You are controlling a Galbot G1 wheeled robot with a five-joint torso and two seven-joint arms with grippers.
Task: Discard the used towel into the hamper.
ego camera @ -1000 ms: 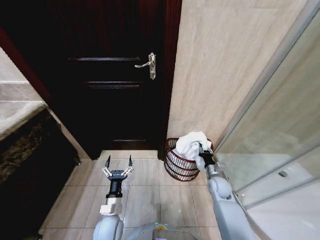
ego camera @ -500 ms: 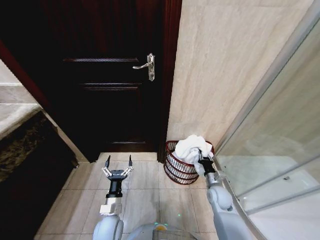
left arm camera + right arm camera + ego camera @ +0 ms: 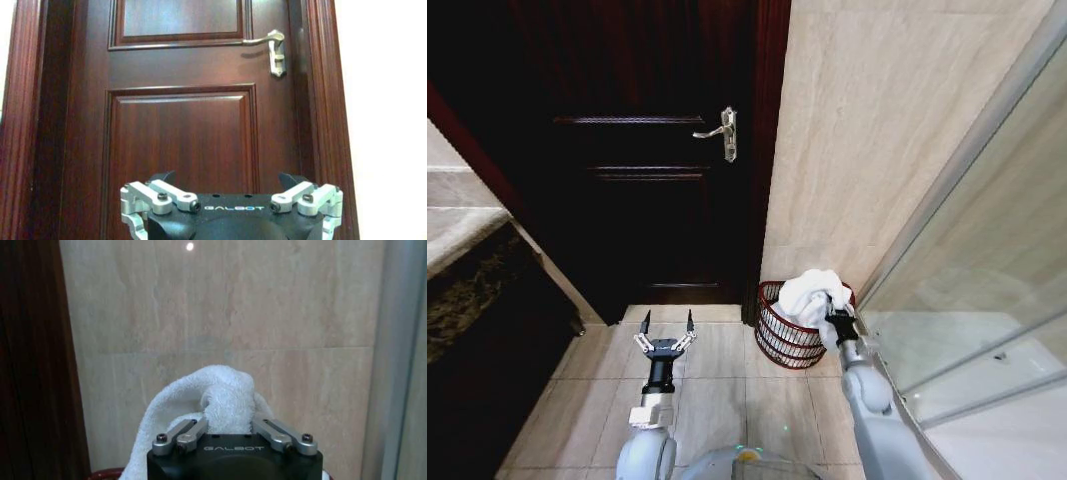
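Head view: the right gripper [image 3: 838, 322] pinches the white towel [image 3: 815, 293], its 2 fingers pressed into the bunched cloth directly above the hamper [image 3: 785, 335]. The left gripper [image 3: 667, 332] hangs left of the hamper, fingers spread, holding nothing.

Camera view was shifted between 1.0 s and 0.5 s ago. Since then, right gripper [image 3: 838, 317] with towel [image 3: 814, 295] was nudged slightly up-right over hamper [image 3: 784, 337], lower centre-right.
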